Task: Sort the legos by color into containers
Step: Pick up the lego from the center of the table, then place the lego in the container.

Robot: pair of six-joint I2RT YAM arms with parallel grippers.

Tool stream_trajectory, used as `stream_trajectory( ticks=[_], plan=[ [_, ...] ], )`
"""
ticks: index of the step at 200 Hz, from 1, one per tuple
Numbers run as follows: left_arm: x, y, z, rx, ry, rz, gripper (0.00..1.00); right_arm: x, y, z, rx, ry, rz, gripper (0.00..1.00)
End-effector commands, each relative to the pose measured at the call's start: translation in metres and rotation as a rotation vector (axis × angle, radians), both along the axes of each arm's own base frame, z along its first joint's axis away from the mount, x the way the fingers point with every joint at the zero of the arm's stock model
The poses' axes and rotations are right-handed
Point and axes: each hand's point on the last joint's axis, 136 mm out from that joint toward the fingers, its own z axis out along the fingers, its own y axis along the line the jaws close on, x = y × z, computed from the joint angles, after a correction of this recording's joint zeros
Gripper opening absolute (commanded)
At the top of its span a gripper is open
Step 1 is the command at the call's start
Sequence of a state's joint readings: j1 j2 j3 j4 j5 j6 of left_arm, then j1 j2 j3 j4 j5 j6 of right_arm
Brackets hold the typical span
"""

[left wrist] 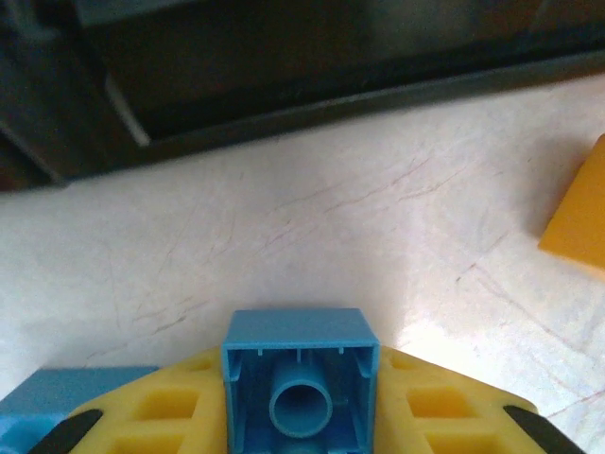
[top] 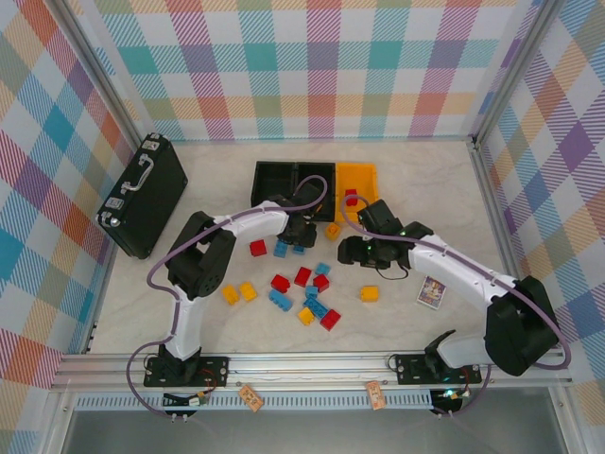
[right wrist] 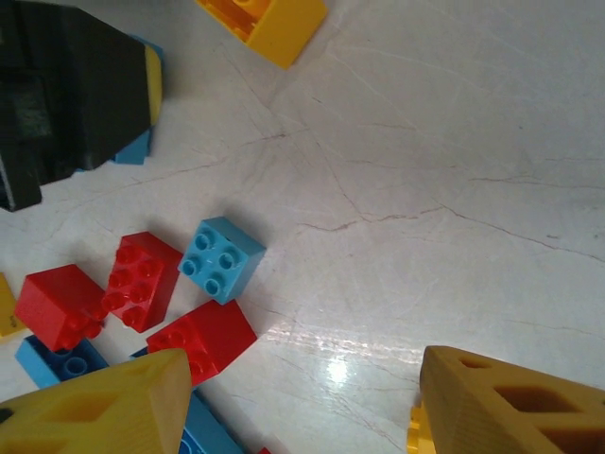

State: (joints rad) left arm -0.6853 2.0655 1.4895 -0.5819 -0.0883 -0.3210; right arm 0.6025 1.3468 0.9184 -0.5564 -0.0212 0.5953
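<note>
My left gripper (left wrist: 299, 397) is shut on a blue lego (left wrist: 299, 374), hollow underside facing the camera, just above the table in front of the black containers (left wrist: 284, 85). In the top view it (top: 301, 232) sits below the two black bins (top: 295, 178), beside the yellow-orange bin (top: 369, 175), which holds a red lego (top: 351, 198). My right gripper (right wrist: 312, 402) hangs open over bare table; a light-blue lego (right wrist: 221, 258) and red legos (right wrist: 142, 279) lie to its left. Several red, blue and yellow legos (top: 302, 293) are scattered mid-table.
A black briefcase (top: 144, 194) lies at the left wall. A small printed card (top: 431, 291) lies at the right, under my right arm. A yellow brick (left wrist: 579, 218) lies right of the left gripper, and another blue brick (left wrist: 57, 397) touches its left finger.
</note>
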Motion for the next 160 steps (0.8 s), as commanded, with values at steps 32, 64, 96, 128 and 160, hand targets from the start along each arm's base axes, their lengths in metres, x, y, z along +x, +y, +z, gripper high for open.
stream_trajectory(
  ticks=[32, 64, 96, 128, 160],
  plan=[
    [-0.002, 0.011, 0.065, -0.037, -0.085, 0.029, 0.22, 0.005, 0.027, 0.023, 0.146, -0.058, 0.061, 0.66],
    [0.012, 0.034, 0.087, -0.032, -0.118, 0.072, 0.23, 0.014, 0.035, 0.031, 0.161, -0.073, 0.071, 0.66],
    [0.040, 0.063, 0.104, -0.014, -0.150, 0.134, 0.23, 0.021, 0.042, 0.034, 0.172, -0.076, 0.078, 0.66],
    [0.073, 0.086, 0.108, -0.009, -0.165, 0.194, 0.23, 0.025, 0.046, 0.036, 0.182, -0.076, 0.081, 0.65],
    [0.103, 0.096, 0.100, -0.009, -0.161, 0.228, 0.24, 0.025, 0.046, 0.032, 0.179, -0.064, 0.077, 0.65]
  ],
)
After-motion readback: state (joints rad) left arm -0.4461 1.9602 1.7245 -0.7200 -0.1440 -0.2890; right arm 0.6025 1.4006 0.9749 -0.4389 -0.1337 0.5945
